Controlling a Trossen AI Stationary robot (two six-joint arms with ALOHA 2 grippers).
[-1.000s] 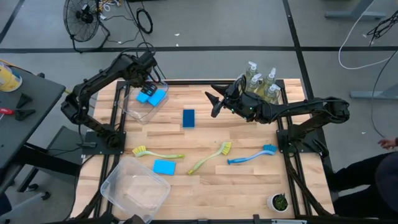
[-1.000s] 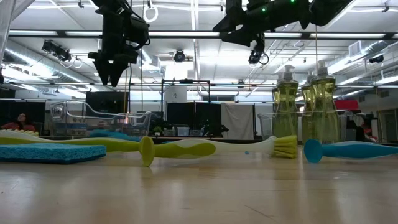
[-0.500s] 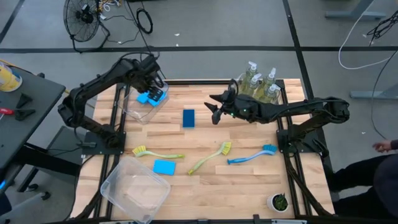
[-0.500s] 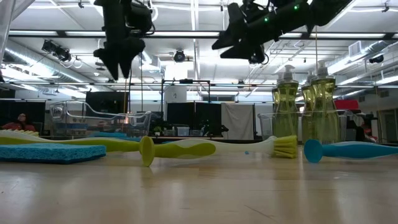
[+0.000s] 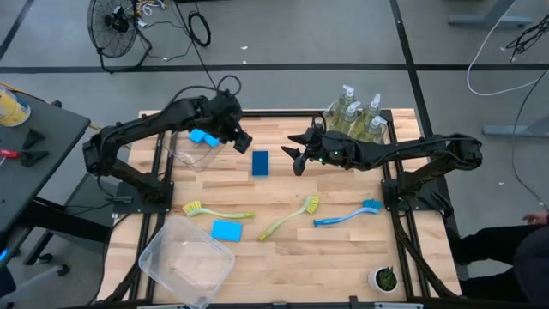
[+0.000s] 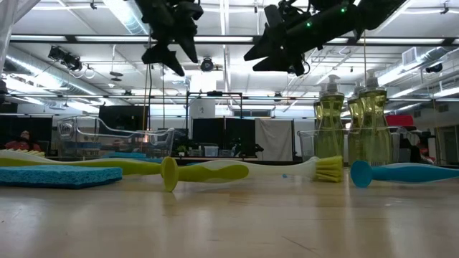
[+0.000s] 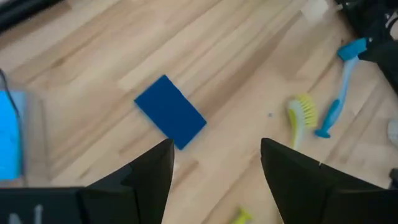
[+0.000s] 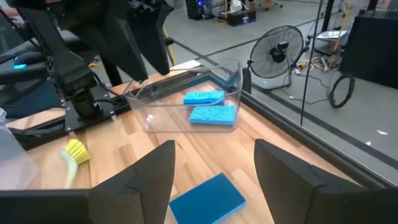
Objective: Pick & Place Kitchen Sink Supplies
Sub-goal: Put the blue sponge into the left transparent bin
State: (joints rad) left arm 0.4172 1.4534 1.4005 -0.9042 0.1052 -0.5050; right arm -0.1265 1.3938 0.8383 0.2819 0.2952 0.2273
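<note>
left gripper [image 5: 243, 142] moved off bin [image 5: 190, 153] | near dark-blue sponge [image 5: 260, 162], fingers spread

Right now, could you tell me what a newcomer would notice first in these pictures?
Both arms hang open and empty above the table's far half, the left gripper and right gripper flanking a dark blue sponge. Behind them stand yellow-green soap bottles at the far right; three brushes lie nearer.

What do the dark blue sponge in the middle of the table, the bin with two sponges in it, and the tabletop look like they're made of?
The dark blue sponge looks like matte foam or cellulose: flat, no shine. The bin seems clear hard plastic: see-through walls with glossy edges. The tabletop looks like jointed wood planks, with visible grain and a light satin finish.
</note>
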